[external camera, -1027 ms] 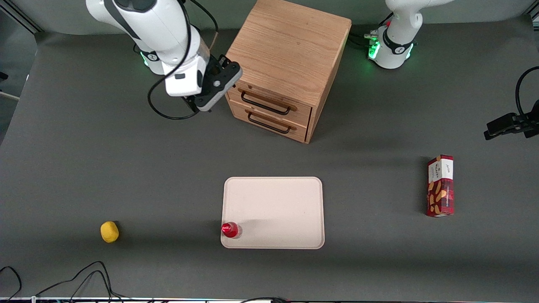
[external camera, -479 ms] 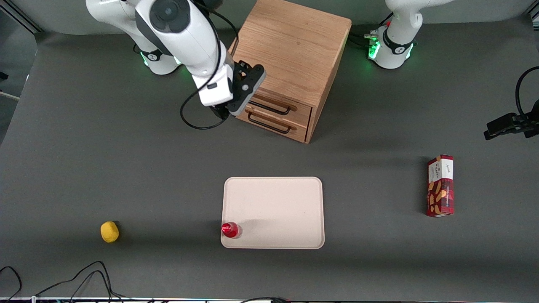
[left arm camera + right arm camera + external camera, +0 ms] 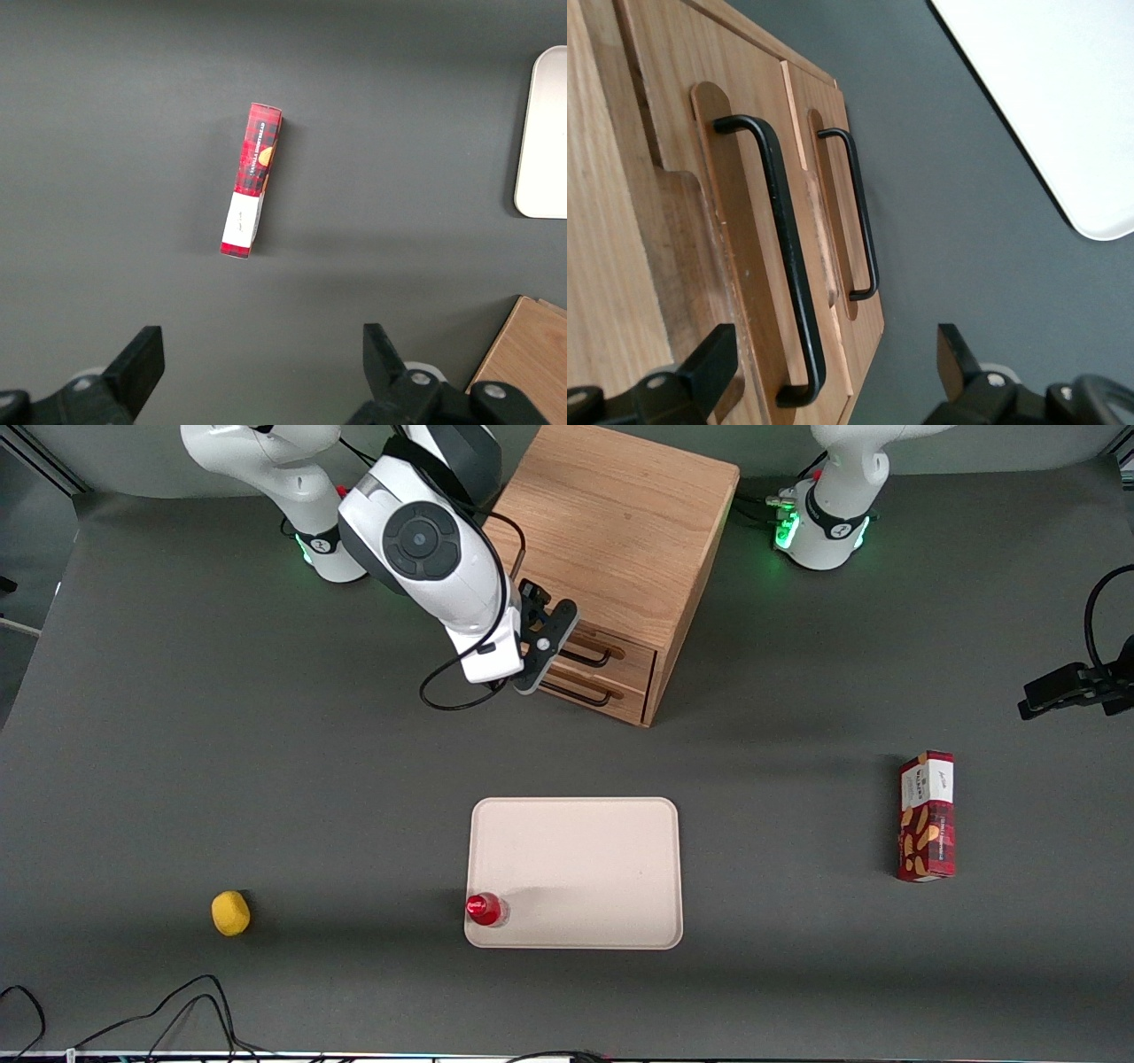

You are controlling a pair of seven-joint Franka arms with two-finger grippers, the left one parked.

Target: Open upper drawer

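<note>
Early in the task; nothing opened yet. Upper drawer (image 3: 634, 654) shut, front flush with the cabinet (image 3: 611, 522) face, directly above the lower drawer (image 3: 620, 691), which looks just as flush. In the right wrist view, no gap to be seen around the upper drawer (image 3: 735, 221), and its handle (image 3: 788, 266) bare along its whole length, with nothing around it.

Approach well advanced, by the look of it. End effector (image 3: 542, 638) close in front of the cabinet, above the height of the drawer fronts, over the end of the handles nearest the working arm's end of the table. From the wrist camera, end effector (image 3: 833, 376) spread wide, fingers (image 3: 713, 363) well apart and holding nothing. One finger close to the cabinet face near the handle's end, the other out in the open air in front of the cabinet. No contact with the bar visible; cannot tell how close the fingertips actually come to it.

Left to do, judging from this: line up on the upper handle rather than the matching lower handle (image 3: 859, 212) just below, bring the fingers around the bar, close on it, then pull straight out from the cabinet front. So: reach nearly done; grasp and pull, the whole of the opening itself, outstanding.
</note>
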